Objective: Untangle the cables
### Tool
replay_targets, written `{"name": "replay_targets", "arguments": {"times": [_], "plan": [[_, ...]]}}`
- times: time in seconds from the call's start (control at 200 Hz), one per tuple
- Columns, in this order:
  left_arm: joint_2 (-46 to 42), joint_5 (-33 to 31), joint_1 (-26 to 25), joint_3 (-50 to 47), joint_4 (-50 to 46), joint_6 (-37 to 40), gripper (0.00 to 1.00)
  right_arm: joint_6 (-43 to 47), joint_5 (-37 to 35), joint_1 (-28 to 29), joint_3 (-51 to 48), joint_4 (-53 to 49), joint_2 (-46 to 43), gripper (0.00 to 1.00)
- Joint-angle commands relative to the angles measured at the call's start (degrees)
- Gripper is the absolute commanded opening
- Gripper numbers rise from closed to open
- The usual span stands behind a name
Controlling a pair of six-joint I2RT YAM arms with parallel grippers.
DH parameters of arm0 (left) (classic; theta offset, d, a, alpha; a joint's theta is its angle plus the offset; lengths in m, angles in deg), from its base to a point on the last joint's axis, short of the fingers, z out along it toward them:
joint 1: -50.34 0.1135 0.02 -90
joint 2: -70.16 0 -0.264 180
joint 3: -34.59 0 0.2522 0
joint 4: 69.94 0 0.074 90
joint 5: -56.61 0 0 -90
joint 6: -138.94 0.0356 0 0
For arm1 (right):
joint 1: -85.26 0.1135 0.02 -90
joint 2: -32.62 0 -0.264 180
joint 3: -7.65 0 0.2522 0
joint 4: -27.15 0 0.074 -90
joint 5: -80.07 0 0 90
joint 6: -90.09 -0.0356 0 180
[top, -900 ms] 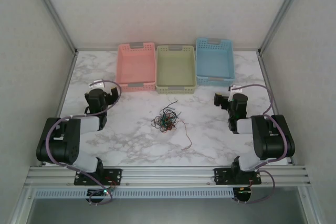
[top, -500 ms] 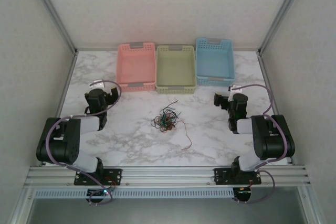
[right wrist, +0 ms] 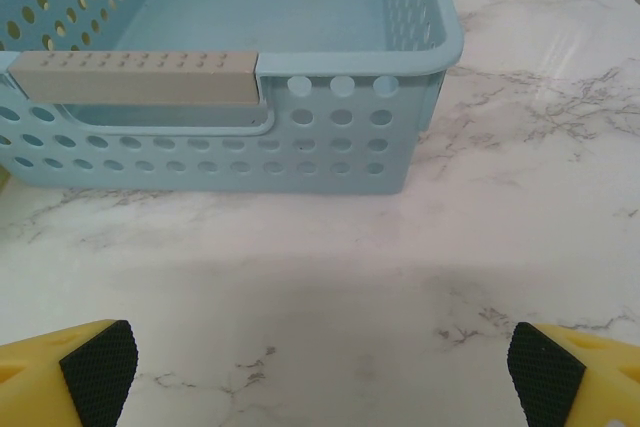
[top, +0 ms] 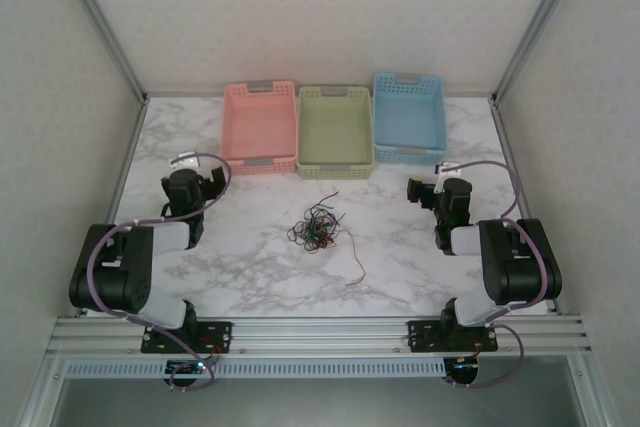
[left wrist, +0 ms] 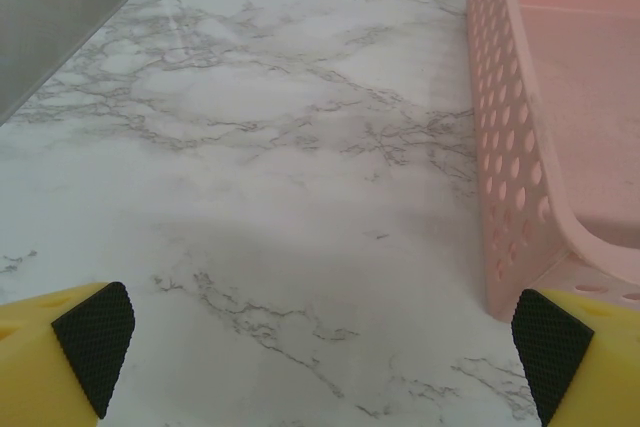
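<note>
Both pincers spread wide and empty, the cables heaped between them.

My left pincer [left wrist: 320,347] stands with its jaws wide apart, holding nothing, low over the marble table [top: 250,267] just beside the side wall of the pink basket [left wrist: 510,147]. My right pincer [right wrist: 320,362] is just as wide and empty, facing the near wall and grey handle [right wrist: 135,77] of the blue basket [right wrist: 330,147]. The cables [top: 316,230] lie mid-table in a tangled clump of red, green and dark strands, in front of the green basket [top: 336,132], well apart from both pincers. One loose strand [top: 355,265] trails toward the near right.
</note>
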Motion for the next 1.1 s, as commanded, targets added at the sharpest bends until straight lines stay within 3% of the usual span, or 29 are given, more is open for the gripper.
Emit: {"name": "replay_targets", "arguments": {"times": [0.0,0.07,0.14,0.21,0.355,0.476,0.551,0.661,0.806,0.931,1.096], "plan": [[-5.66,-6.79,-0.85,4.33,-11.05,-1.89,1.0,1.03,0.38,-0.27,1.09,0.12,-0.03,0.99],[-11.07,-10.95,-0.92,10.78,-25.96,-9.14,1.0,1.03,0.37,-0.26,1.09,0.13,-0.03,0.99],[-16.23,-7.04,-1.24,13.84,-32.89,-11.98,1.0,0.99,-0.1,-0.22,1.01,0.4,-0.06,0.99],[-22.14,-5.24,-1.64,14.48,-36.96,-15.15,1.0,-0.8,-6.26,0.17,1.3,-1.58,-2.45,0.99],[-35.6,-4.77,-0.21,14.54,-47.14,-27.63,1.0,-4.59,-5.97,0.19,8.5,-24.52,-18.08,0.99],[-43.87,1.18,0.47,16.12,-57.51,-30.69,1.0,-20.33,-10.06,0.0,14.87,-43.67,-26.34,0.99],[-47.62,6.02,0.47,16.55,-63.41,-30.8,1.0,-22.49,-0.26,-0.32,17.44,-52.6,-29.37,0.97],[-50.06,15.88,0.39,17.99,-71.69,-31.49,1.0,-25.07,13.24,0.28,21.3,-65.92,-31.79,0.86],[-48.21,23.95,-7.73,19.92,-71.68,-34.03,1.0,-25.12,24.65,3.57,23.29,-78.83,-33.88,0.78],[-42.94,31.06,-8.57,25.95,-75.72,-31.2,1.0,-23.52,30.14,8.88,21.46,-82.2,-35.06,0.73],[-41.99,27.36,-9.2,32.69,-87.47,-19.97,0.99,-23.73,27.7,20.47,19.08,-78.88,-31.84,0.69]]}}
